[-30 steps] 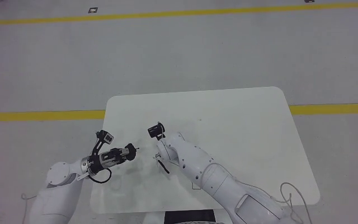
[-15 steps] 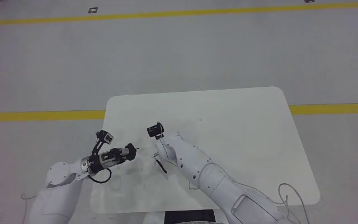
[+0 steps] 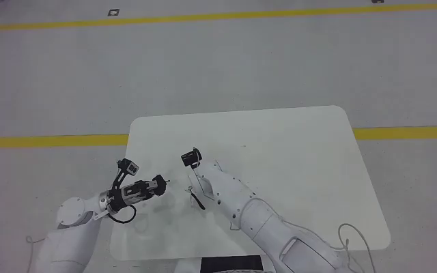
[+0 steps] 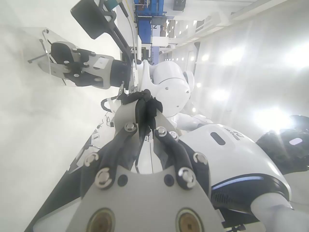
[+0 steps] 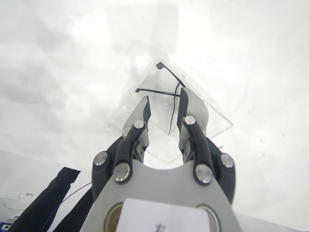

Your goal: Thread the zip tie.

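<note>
White, smooth, round-cornered desk [image 3: 293, 143]. On its left part sits a clear square acrylic plate [image 5: 214, 118]. Two thin black zip ties [image 5: 169, 72] lie crossed on it, each with a small blocky head. Right gripper [image 5: 164, 97] is above the plate, jaws partly open, holding nothing, straddling one tie's tail. Left gripper [image 4: 146, 103] is nearby, jaws pressed together. Crumpled black material at their tips, not identifiable.

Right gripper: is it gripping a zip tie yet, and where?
Nothing held. The right gripper is open over the zip ties on the clear plate; one strap runs between its fingers.
</note>
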You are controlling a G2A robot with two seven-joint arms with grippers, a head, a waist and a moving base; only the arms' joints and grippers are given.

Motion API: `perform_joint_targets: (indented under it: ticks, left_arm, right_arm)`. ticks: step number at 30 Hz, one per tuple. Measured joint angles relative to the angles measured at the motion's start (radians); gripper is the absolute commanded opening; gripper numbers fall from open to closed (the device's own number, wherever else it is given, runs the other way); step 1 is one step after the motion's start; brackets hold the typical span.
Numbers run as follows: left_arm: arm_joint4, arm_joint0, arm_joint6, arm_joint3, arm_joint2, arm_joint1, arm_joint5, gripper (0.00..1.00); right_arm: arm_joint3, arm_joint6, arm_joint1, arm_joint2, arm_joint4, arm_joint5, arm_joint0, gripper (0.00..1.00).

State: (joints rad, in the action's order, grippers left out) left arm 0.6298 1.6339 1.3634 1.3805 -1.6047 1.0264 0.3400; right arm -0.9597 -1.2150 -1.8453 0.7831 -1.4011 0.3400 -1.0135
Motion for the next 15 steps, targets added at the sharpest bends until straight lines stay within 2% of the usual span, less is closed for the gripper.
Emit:
perform_joint_targets:
  ticks: [5, 7, 10, 15]
  left_arm:
    - [0.000, 0.000, 0.000, 0.000, 0.000, 0.000, 0.000, 0.00]
    - [0.000, 0.000, 0.000, 0.000, 0.000, 0.000, 0.000, 0.00]
    - [0.000, 0.000, 0.000, 0.000, 0.000, 0.000, 0.000, 0.00]
    - [0.000, 0.000, 0.000, 0.000, 0.000, 0.000, 0.000, 0.00]
  right_arm:
    - [0.028, 0.003, -0.009, 0.007, 0.006, 0.000, 0.009, 0.25]
    - [0.037, 0.006, -0.010, 0.007, 0.014, 0.000, 0.013, 0.21]
    - [0.048, 0.012, -0.012, 0.006, 0.026, 0.000, 0.018, 0.09]
    - [0.057, 0.019, -0.012, 0.005, 0.034, 0.000, 0.021, 0.02]
